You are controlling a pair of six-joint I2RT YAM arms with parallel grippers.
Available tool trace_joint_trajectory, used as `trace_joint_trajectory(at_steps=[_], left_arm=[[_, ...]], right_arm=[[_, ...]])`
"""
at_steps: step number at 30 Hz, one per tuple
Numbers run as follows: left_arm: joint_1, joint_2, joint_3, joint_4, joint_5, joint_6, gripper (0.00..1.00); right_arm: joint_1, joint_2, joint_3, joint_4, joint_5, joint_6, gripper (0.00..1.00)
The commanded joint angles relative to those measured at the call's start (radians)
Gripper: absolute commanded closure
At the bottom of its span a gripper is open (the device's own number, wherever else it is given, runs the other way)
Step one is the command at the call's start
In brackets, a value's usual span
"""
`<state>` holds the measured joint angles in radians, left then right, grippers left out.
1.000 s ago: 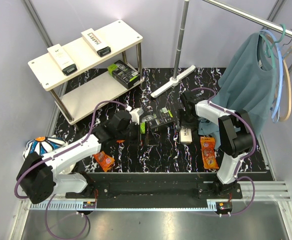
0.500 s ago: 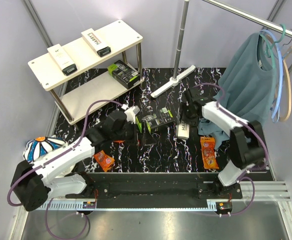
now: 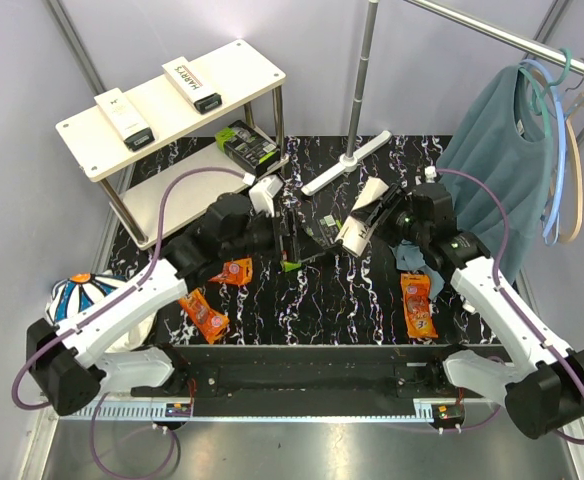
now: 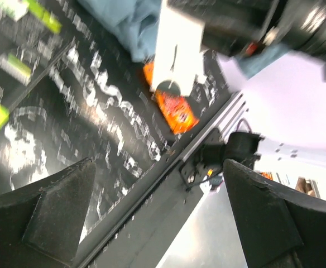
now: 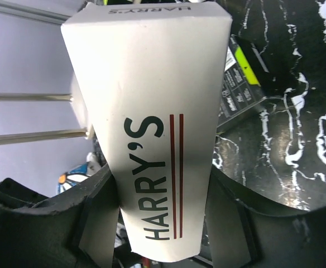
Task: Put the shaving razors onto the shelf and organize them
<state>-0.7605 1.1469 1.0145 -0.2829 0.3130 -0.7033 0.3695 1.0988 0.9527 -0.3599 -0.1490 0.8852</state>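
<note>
Status, near to far. My estimate is about a third done.

**Near edge of the mat [image 3: 372, 300]**
- None of the orange packets [image 3: 205, 317] are shelved.
- Two lie flat left of centre.
- The right-hand one [image 3: 418, 320] lies just beside the shirt [image 3: 492, 150].

**Mid mat**
- The left gripper [image 3: 284, 238] has its jaws spread wide with nothing between them. It sits well above the mat, near the loose black-green pack [image 5: 242, 84].
- I can't tell whether one or two such packs are down there. The arms cover part of it and the left wrist view is smeared.
- The right gripper [image 5: 160, 212] is clamped across a HARRY'S box [image 5: 152, 128], with a finger on each long side.
- The box is tilted and looks lifted clear of the mat, well short of the shelf [image 3: 107, 160].

**Far: the shelf**
- The top board [image 3: 242, 60] has two HARRY'S boxes, [image 3: 124, 117] and [image 3: 192, 83]. They are flat, roughly parallel and well apart.
- The lower board [image 3: 187, 185] has one black-green pack [image 3: 247, 145] at its right end, near the leg.

**Done**
- Three packs are shelved and grouped by kind.

**Left**
- The held box goes to the top board. The gap between the two there looks like the natural slot.
- The loose black-green stock goes next to its mate below.
- All three orange packets still need a spot, probably the bare left part of the lower board.
</note>
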Motion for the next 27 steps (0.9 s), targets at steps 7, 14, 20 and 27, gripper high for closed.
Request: trace_joint_trajectory(at_steps=[7, 14, 20, 27], left_arm=[[-0.071, 0.213, 0.245, 0.004, -0.054, 0.143, 0.04], [-0.122, 0.326, 0.332, -0.054, -0.13, 0.172, 0.09], [-0.126, 0.349, 0.366, -0.055, -0.216, 0.171, 0.14], [-0.126, 0.389, 0.403, -0.033, -0.197, 0.189, 0.39]], right_arm=[[0.002, -0.048, 0.004, 0.081, -0.057, 0.095, 0.42], [0.003, -0.048, 0.001, 0.078, -0.061, 0.093, 0.42], [0.002, -0.04, -0.006, 0.076, -0.073, 0.092, 0.42], [0.002, -0.03, 0.0, 0.075, -0.087, 0.086, 0.41]])
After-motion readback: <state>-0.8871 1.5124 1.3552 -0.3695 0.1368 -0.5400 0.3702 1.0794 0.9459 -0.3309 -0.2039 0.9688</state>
